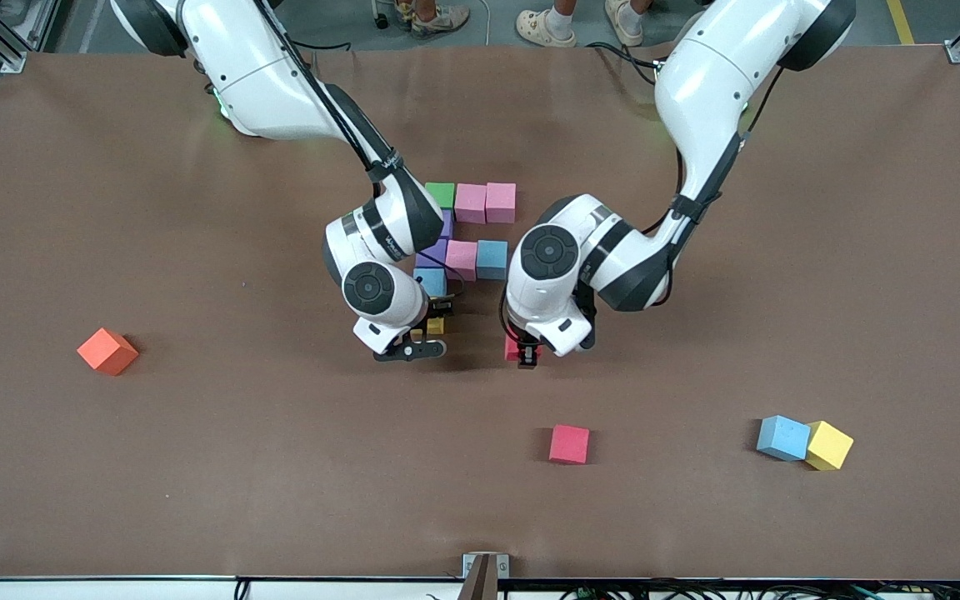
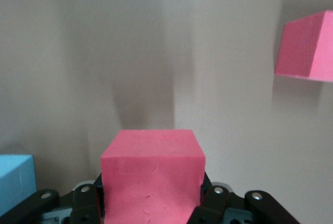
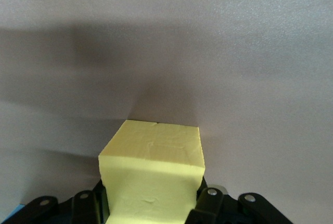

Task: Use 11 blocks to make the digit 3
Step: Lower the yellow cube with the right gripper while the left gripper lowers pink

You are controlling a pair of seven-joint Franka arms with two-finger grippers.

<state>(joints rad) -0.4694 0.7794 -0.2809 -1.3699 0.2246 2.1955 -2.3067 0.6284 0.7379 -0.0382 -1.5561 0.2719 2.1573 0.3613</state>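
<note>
Touching blocks form a partial figure mid-table: green (image 1: 440, 195), pink (image 1: 470, 202) and pink (image 1: 501, 202) in one row. Purple (image 1: 432, 252), pink (image 1: 461, 259) and light blue (image 1: 492, 259) make a second row, with another light blue (image 1: 432, 282) below it. My right gripper (image 1: 430, 327) (image 3: 151, 203) is opening around a yellow block (image 1: 435, 325) (image 3: 153, 174), low beside that light blue block. My left gripper (image 1: 524, 354) (image 2: 151, 203) is shut on a red block (image 1: 513, 348) (image 2: 151, 174), low over bare table toward the left arm's end of the figure.
A loose red block (image 1: 569, 443) (image 2: 307, 47) lies nearer the front camera. A light blue block (image 1: 782, 437) and a yellow block (image 1: 828, 446) touch each other toward the left arm's end. An orange cube (image 1: 107, 351) sits toward the right arm's end.
</note>
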